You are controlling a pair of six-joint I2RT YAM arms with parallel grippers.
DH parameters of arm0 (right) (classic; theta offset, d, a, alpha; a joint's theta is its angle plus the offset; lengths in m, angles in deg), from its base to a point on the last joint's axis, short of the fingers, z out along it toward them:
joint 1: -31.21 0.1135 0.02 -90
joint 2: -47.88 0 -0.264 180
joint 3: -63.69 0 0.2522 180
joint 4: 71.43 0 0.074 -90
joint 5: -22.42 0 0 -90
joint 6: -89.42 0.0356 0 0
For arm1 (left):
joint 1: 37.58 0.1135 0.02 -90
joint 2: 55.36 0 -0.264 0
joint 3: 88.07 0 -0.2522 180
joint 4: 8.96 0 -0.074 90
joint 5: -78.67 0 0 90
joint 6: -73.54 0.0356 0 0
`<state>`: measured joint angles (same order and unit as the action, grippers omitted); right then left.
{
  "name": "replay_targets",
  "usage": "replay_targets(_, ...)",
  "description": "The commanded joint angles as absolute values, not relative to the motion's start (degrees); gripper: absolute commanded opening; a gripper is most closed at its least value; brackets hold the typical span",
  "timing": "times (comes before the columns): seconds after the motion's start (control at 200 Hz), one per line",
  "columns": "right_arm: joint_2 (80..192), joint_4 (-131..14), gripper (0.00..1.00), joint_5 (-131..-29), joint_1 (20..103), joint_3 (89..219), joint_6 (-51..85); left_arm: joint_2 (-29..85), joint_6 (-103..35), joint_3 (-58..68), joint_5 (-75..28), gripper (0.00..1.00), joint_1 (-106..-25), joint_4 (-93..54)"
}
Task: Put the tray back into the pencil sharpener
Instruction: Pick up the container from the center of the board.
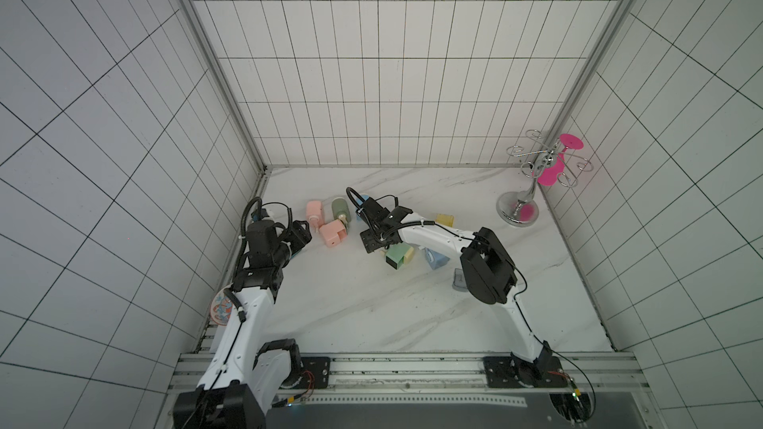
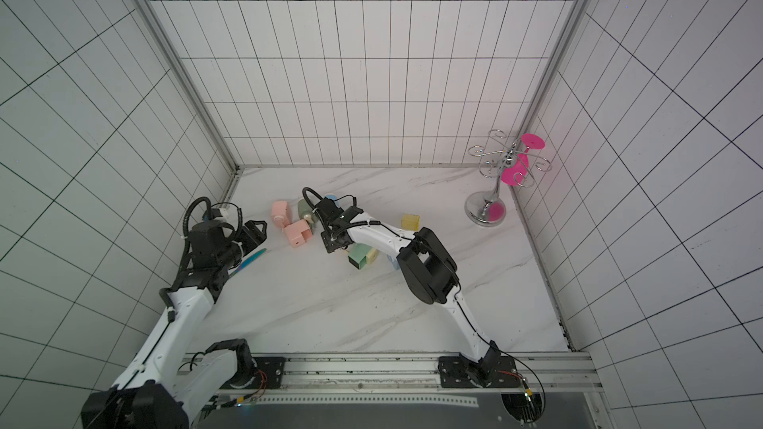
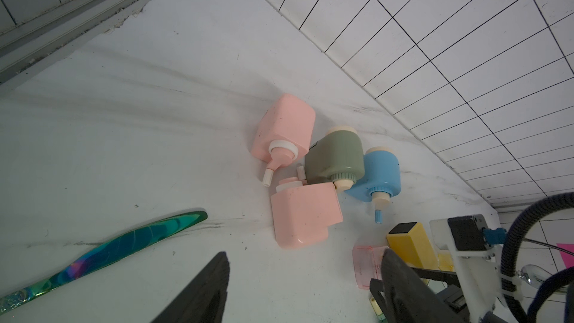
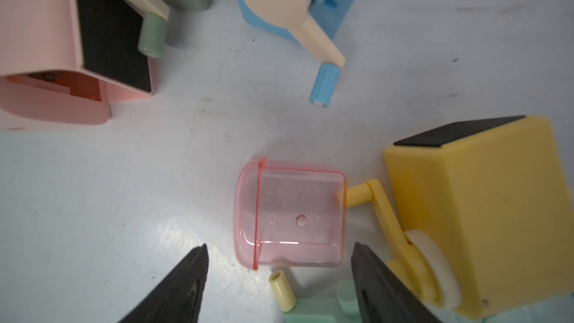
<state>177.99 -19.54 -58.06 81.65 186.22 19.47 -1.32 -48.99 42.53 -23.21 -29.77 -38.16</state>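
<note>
Hovering with jaws apart and empty, the right gripper (image 4: pixel 279 245) faces the translucent pink plastic tray (image 4: pixel 295 215) lying loose on the white marbled table (image 4: pixel 93 197), apparently lining up a grasp, while the left gripper (image 3: pixel 304 251) hangs parted near the hollow pink plastic pencil sharpener (image 3: pixel 304 212).

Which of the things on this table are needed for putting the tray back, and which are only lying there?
Needed:
pink clear tray
pink sharpener with the empty slot

Only lying there:
second pink sharpener
green sharpener
blue sharpener
yellow sharpener
shiny handle
wire rack
pink glass
</note>
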Motion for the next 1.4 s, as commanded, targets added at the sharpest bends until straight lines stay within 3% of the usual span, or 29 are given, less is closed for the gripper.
replay_targets(0.0, 180.4, -16.1, 0.78, -57.7, 81.2, 191.0, 18.9, -1.9, -48.7, 40.7, -23.3, 0.78, -29.4, -38.3)
replay_targets(0.335, 183.9, -13.8, 0.81, -57.4, 81.2, 194.6, 19.5, -1.8, -48.6, 40.5, -23.3, 0.77, -29.3, -38.3)
replay_targets(0.805, 188.0, -12.4, 0.76, -58.7, 81.3, 198.4, 20.7, -1.6, -48.4, 40.2, -23.5, 0.77, -29.3, -38.3)
replay_targets(1.394, 182.7, -14.5, 0.49, -59.5, 82.2, 195.0, 20.4, -1.5, -47.1, 39.5, -25.1, 0.77, -29.3, -38.1)
